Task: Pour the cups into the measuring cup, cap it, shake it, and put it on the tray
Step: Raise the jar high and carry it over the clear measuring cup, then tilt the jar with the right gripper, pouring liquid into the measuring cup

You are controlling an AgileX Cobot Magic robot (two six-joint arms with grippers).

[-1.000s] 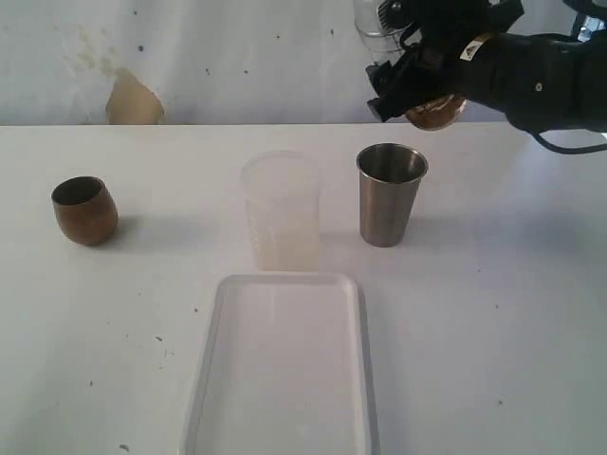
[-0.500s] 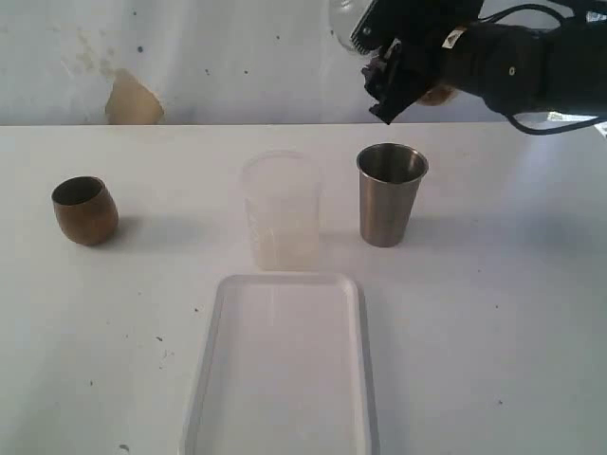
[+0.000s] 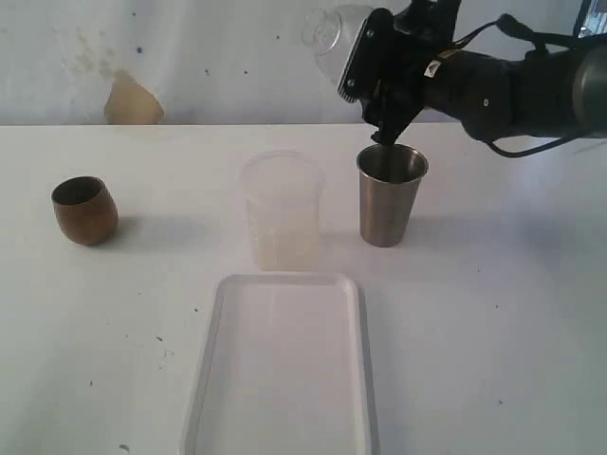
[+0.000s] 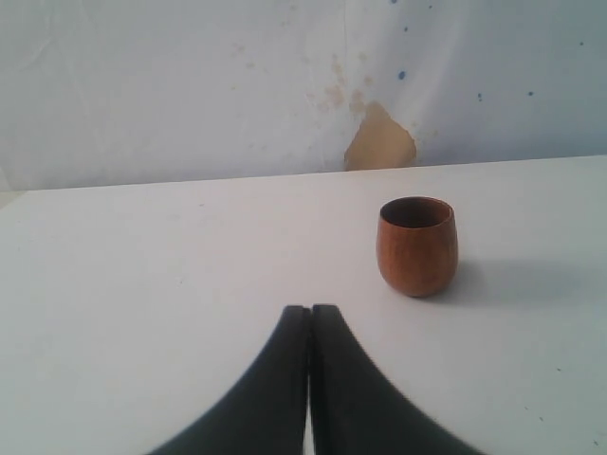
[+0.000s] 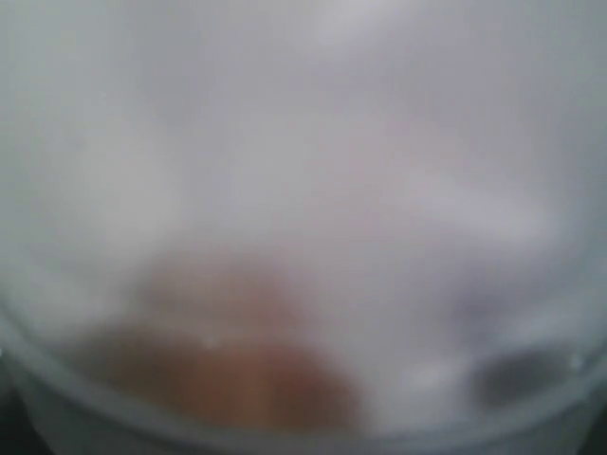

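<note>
My right gripper (image 3: 368, 59) is high above the back of the table, its jaws wide around the clear measuring cup (image 3: 330, 34). It holds the cup tilted on its side, out to the left, just above the steel tumbler (image 3: 390, 194). In the right wrist view the cup's blurred clear wall (image 5: 303, 190) fills the frame, with a brown smear low in it. The wooden cup (image 3: 84, 210) stands at the far left, also in the left wrist view (image 4: 417, 245). My left gripper (image 4: 310, 309) is shut and empty, short of that cup. The white tray (image 3: 205, 365) lies in front.
A frosted translucent beaker (image 3: 281, 210) stands upright between the tray and the back wall, just left of the tumbler. The right arm's black body and cables (image 3: 512, 90) stretch over the table's back right. The white table (image 3: 493, 313) is bare on the right.
My right gripper has swung left and turned, carrying the tilted measuring cup a little way to above the tumbler. A brown patch under the gripper no longer shows.
</note>
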